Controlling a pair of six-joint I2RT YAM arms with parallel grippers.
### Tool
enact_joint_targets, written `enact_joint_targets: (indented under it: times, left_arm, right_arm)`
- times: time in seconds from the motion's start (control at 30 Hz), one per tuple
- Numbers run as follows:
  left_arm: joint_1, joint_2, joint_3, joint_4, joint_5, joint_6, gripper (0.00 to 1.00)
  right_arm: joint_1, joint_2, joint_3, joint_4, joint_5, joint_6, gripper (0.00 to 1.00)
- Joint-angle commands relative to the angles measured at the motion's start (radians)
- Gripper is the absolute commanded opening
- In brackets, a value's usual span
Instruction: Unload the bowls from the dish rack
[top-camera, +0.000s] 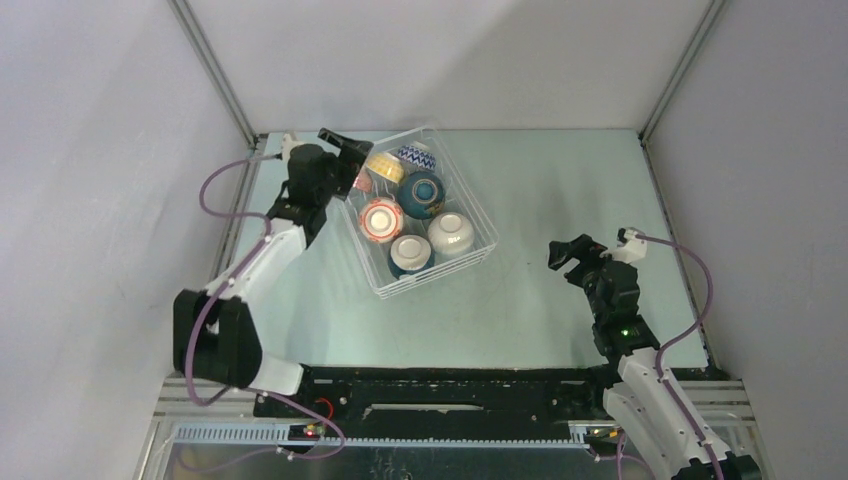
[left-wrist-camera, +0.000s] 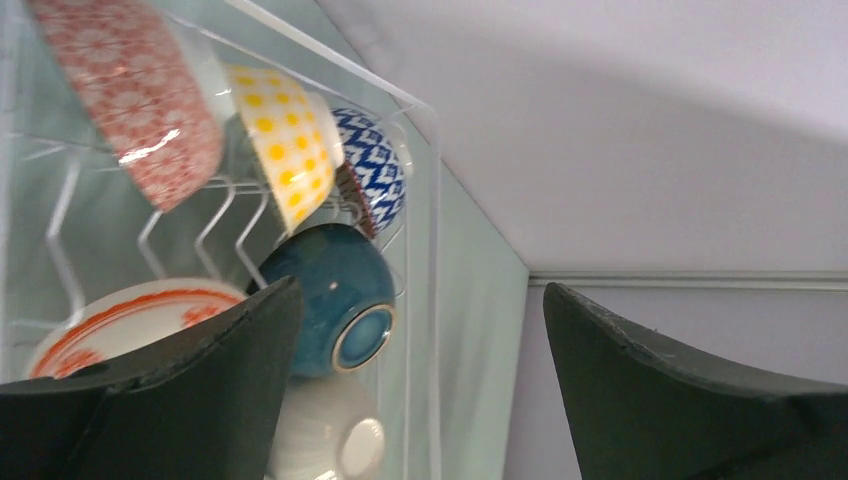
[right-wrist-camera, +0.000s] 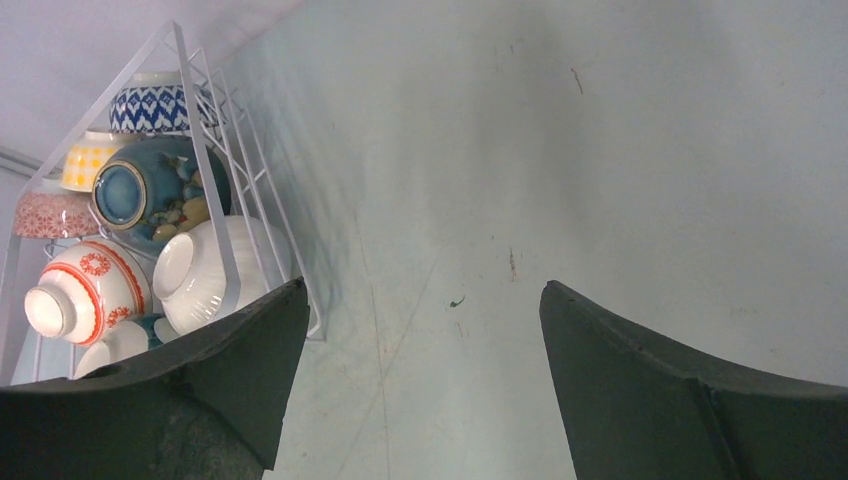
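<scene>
Black-fingered left gripper (top-camera: 350, 160), jaws wide and empty, at the upper-left edge of the white wire dish rack (top-camera: 467, 190), upper centre of frame. The bowls (top-camera: 422, 194) sit inside it. Right gripper (top-camera: 568, 255), equally wide and empty, is over the table (top-camera: 560, 180) at lower right, well apart.

You were working in a robotics lab test cell, not a real kitchen. Your counter (top-camera: 560, 290) was a bare pale-green sheet, boxed in on three sides by plain grey panels (top-camera: 450, 60) set in aluminium corner posts (top-camera: 212, 68). The left arm (top-camera: 255, 265) and right arm (top-camera: 625, 320), white and black, were bolted to a black rail (top-camera: 450, 385) at its near edge, above slotted aluminium framing (top-camera: 420, 433), with purple cables (top-camera: 203, 195) looping loose. The domestic things before you were a white wire dish rack (top-camera: 437, 268) and the ceramic bowls (top-camera: 422, 193) in it.
</scene>
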Motion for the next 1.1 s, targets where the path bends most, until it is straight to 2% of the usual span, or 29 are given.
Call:
enact_joint_targets:
  times: [0.0, 0.2, 0.37, 0.67, 0.8, 0.93, 1.07]
  left_arm:
    - [-0.005, 0.115, 0.169, 0.029, 0.06, -0.086, 0.96]
    - [-0.014, 0.277, 0.266, 0.101, 0.137, -0.159, 0.9]
    - [-0.051, 0.33, 0.307, 0.092, 0.05, -0.208, 0.92]
    - [-0.09, 0.422, 0.352, 0.066, 0.017, -0.309, 0.92]
    - [-0.1, 0.469, 0.437, -0.013, -0.004, -0.322, 0.93]
    - [-0.1, 0.495, 0.441, -0.026, -0.027, -0.385, 0.94]
    - [-0.113, 0.512, 0.465, -0.118, -0.081, -0.407, 0.96]
  right_arm:
    - [0.01, 0.013, -0.008, 0.048, 0.003, -0.002, 0.93]
    - [0.011, 0.026, -0.005, 0.054, 0.012, -0.01, 0.92]
    - [0.011, 0.024, -0.004, 0.053, 0.021, -0.013, 0.92]
    - [0.012, 0.038, 0.006, 0.042, 0.018, -0.011, 0.92]
    - [0.012, 0.041, 0.006, 0.043, 0.017, -0.009, 0.92]
    - [0.012, 0.039, 0.006, 0.043, 0.015, -0.01, 0.92]
    - [0.012, 0.042, 0.005, 0.044, 0.02, -0.012, 0.92]
